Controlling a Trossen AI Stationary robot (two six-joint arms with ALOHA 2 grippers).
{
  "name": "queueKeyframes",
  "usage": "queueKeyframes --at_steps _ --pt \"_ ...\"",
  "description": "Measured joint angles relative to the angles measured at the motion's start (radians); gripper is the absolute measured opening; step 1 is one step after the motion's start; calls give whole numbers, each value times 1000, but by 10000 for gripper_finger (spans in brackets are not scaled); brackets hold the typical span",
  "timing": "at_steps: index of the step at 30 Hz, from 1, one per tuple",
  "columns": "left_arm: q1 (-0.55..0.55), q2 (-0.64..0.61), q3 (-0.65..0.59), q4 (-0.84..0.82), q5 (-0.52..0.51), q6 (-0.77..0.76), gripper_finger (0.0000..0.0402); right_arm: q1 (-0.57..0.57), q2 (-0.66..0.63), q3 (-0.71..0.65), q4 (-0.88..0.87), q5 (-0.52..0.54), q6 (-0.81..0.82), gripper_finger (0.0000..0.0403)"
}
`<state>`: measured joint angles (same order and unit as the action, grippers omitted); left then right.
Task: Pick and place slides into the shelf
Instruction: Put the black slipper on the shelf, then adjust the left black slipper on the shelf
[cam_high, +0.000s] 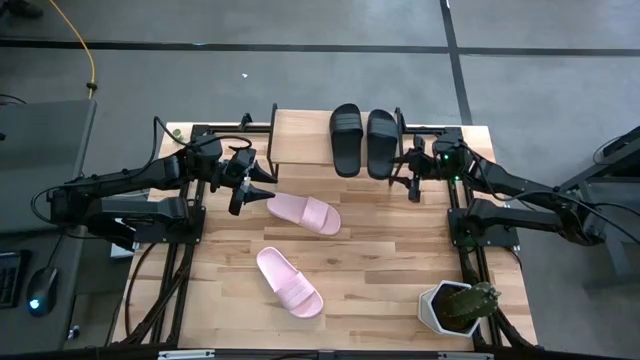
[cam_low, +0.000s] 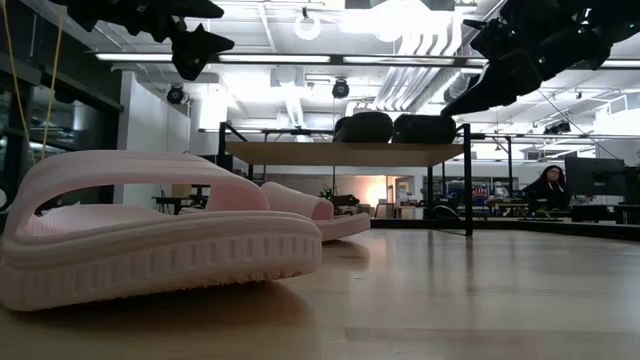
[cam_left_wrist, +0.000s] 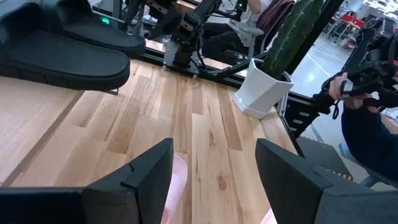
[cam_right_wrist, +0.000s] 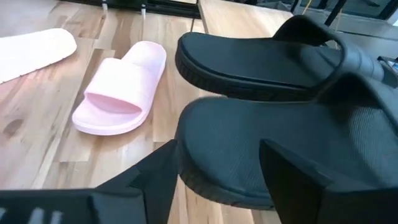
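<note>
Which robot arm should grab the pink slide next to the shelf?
Probably the left. The left gripper hovers open just beside the nearer pink slide, which lies on the table. The right gripper is farther away, by the black slides on the shelf.

From above I get even, soft light on the bench (cam_high: 380, 250), with faint shadows. In the low view the ceiling lights (cam_low: 330, 20) blow out to white glare, both arms read as silhouettes, and the nearest pink slide (cam_low: 150, 235) is soft, out of focus. Wrist views are clear, though lines bend toward their edges.
</note>
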<state>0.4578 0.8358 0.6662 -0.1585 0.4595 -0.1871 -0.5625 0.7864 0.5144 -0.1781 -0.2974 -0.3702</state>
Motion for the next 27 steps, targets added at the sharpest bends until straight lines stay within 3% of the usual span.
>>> queueKeyframes --at_steps 6,10,19,27 --pt "0 0 0 0 0 0 216 0 0 0 -6 13 -4 246" --pt "0 0 0 0 0 0 216 0 -2 0 10 62 -13 248" --pt "0 0 0 7 0 1 216 3 -2 0 99 61 -12 248" --pt "0 0 0 8 0 3 216 3 -2 0 288 60 13 248"
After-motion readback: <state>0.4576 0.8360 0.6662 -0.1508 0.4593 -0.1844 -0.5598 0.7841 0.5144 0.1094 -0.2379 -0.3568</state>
